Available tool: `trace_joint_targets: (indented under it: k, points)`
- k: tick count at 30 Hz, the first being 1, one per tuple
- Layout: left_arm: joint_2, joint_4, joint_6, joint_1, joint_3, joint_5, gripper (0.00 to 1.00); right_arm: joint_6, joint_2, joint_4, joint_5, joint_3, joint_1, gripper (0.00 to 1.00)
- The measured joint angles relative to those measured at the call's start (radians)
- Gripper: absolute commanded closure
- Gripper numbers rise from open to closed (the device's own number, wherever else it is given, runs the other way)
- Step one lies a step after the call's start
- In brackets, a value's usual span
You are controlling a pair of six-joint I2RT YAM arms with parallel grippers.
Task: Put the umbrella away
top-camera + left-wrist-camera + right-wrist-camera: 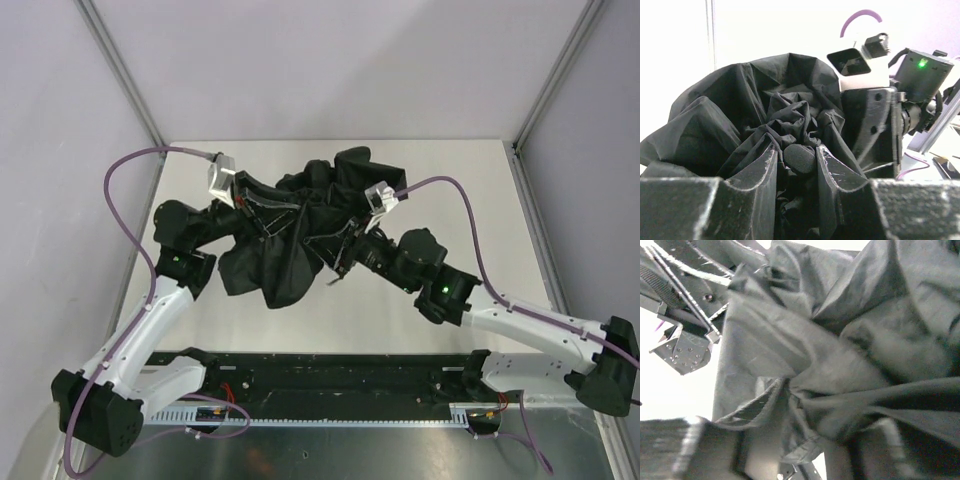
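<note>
The umbrella point(300, 230) is held up as a crumpled heap of black fabric above the middle of the table, with thin ribs showing among the folds. From the left, my left gripper point(255, 215) reaches into the heap. In the left wrist view this gripper point(797, 161) is shut on a rounded black knob point(800, 156) of the umbrella, with folds of canopy point(740, 110) around it. My right gripper point(345, 245) comes in from the right. In the right wrist view it point(810, 415) pinches a bunched fold of the canopy point(865, 340); one of its fingers point(752, 405) presses the cloth.
The white table point(450, 180) has grey walls at the back and sides, with metal posts at the corners. A black rail point(330, 375) runs along the near edge between the arm bases. Purple cables point(120, 190) loop above both arms. The right arm's wrist point(875, 120) sits close beside the left gripper.
</note>
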Motion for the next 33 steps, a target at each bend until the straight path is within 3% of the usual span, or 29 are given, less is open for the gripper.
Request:
trace_joint_targets:
  k: [3,6,8,12,15,19,22,27,31,33]
  points:
    - [-0.007,0.001,0.011,-0.011,-0.004,-0.03,1.0,-0.003,-0.055,-0.058,0.026,0.0,0.011,0.21]
    - [-0.033,0.001,0.011,-0.026,-0.017,-0.031,1.0,-0.002,-0.166,-0.18,0.031,-0.013,-0.006,0.06]
    - [-0.048,0.002,0.016,-0.029,-0.018,-0.03,1.0,-0.006,-0.253,-0.272,0.013,-0.031,-0.024,0.02]
    - [-0.068,0.022,0.022,-0.019,-0.018,0.001,1.0,-0.012,-0.433,-0.481,-0.053,-0.05,-0.124,0.01]
    - [-0.071,0.026,0.039,-0.003,-0.018,0.034,1.0,0.0,-0.502,-0.576,-0.157,-0.044,-0.299,0.01]
    - [-0.087,0.027,0.077,0.008,-0.032,0.052,1.0,0.105,-0.477,-0.594,-0.461,-0.012,-0.659,0.01]
    - [-0.117,0.026,0.106,0.012,-0.059,0.049,1.0,0.218,-0.446,-0.544,-0.663,-0.012,-0.822,0.01]
    - [-0.122,0.029,0.132,0.014,-0.062,0.047,1.0,0.388,-0.41,-0.41,-0.869,-0.012,-0.935,0.04]
    - [-0.121,0.029,0.141,0.016,-0.062,0.036,1.0,0.512,-0.377,-0.281,-0.932,-0.012,-0.919,0.11]
    - [-0.121,0.029,0.147,0.016,-0.062,0.028,1.0,0.559,-0.36,-0.226,-0.93,-0.012,-0.881,0.19]
